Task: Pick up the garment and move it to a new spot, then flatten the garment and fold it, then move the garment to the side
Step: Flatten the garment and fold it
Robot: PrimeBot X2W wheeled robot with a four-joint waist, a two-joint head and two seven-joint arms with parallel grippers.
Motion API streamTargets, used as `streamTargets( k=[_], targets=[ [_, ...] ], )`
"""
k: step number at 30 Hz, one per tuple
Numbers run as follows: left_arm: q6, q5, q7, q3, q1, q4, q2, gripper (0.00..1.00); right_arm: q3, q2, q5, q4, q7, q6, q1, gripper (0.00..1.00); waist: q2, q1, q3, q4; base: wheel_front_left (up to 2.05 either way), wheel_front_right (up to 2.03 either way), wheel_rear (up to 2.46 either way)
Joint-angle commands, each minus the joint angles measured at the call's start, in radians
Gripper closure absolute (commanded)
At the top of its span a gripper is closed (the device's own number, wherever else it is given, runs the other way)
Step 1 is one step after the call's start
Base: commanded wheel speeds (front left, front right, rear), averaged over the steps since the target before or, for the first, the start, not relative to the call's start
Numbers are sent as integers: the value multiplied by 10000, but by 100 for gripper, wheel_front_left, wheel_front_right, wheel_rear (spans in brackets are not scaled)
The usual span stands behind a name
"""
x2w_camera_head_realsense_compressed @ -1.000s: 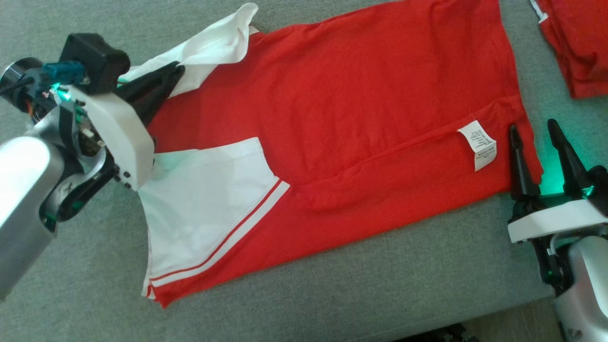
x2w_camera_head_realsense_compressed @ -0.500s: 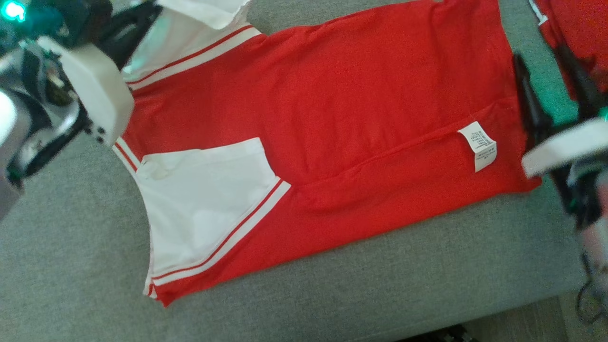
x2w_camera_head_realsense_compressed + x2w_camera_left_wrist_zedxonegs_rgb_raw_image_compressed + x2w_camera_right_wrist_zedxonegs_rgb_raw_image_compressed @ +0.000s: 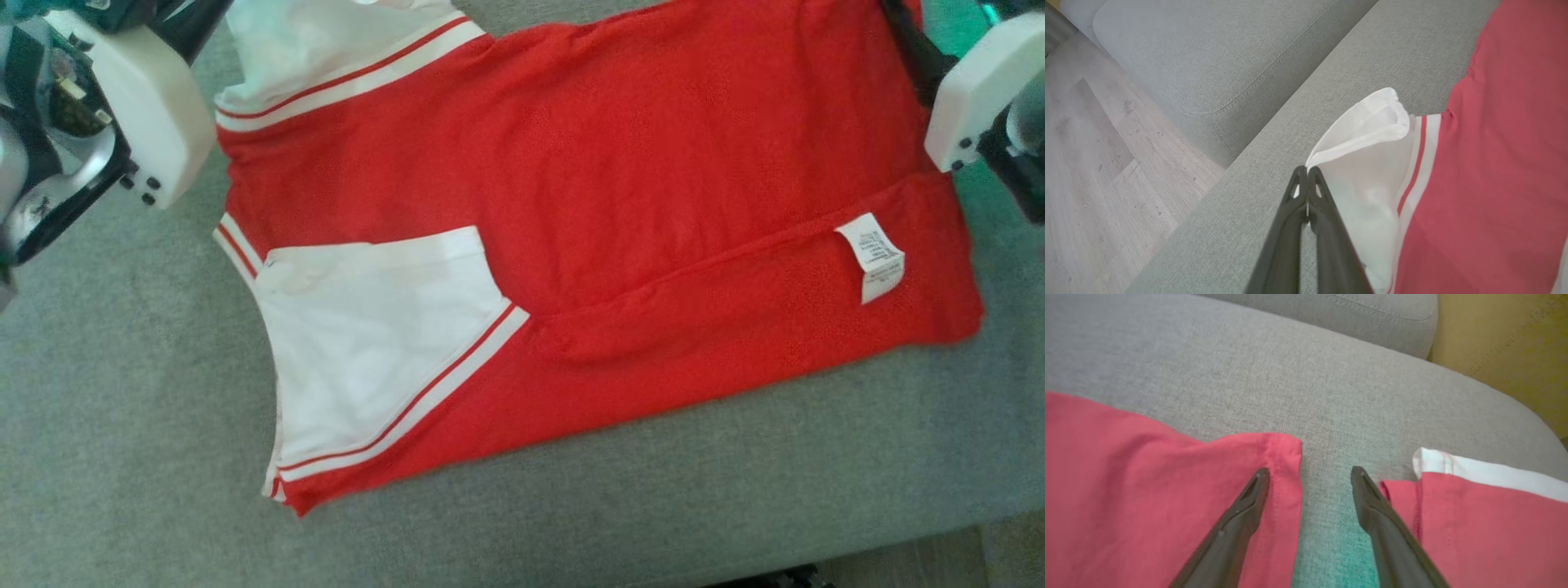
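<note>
**One corner pinched, the other not yet caught**

Your left fingers [image 3: 1286,237] are pressed together on the very edge of the white sleeve [image 3: 1367,163], with only a thin bite of cloth between the tips. Your right fingers [image 3: 1237,522] are spread and hold nothing. One tip hangs over the hemmed corner of the garment [image 3: 612,204], the other beside the corner of a second red garment [image 3: 1474,522], with bare sofa seat [image 3: 571,506] between them.

The garment lies spread across the sofa seat, mostly flat. A long ridge runs across its near half, close to the care label [image 3: 872,257].

The risks, as I judge them:
- That shallow left pinch could let go if you pull hard, and the sleeve would drop back crumpled.
- Closing the right fingers where they are may catch the neighbouring garment, or nothing at all
- Pulling from the left alone would probably skew the cloth instead of tensioning it, leaving the ridge in.
- The sleeve sits near the seat's edge, above the floor [image 3: 1086,183], so dragging further that way could spill it over
</note>
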Motion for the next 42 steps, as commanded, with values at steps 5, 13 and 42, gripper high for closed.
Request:
streamTargets(
  k=[5,13,42],
  targets=[
    [-34,108,51,443,-599,-321,394,100,902,-451,41,537,218,-7,-899,0,0,-2,205,230,0,0,0],
    [-12,90,58,406,-620,-356,378,100,1804,-674,369,874,512,-7,-1414,48,0,-2,305,314,0,0,0],
    [-291,1397,-2305,-30,-2094,1493,485,100,1606,-867,3518,575,-1751,-7,-1612,100,0,-2,-443,268,0,0,0]
  ],
)
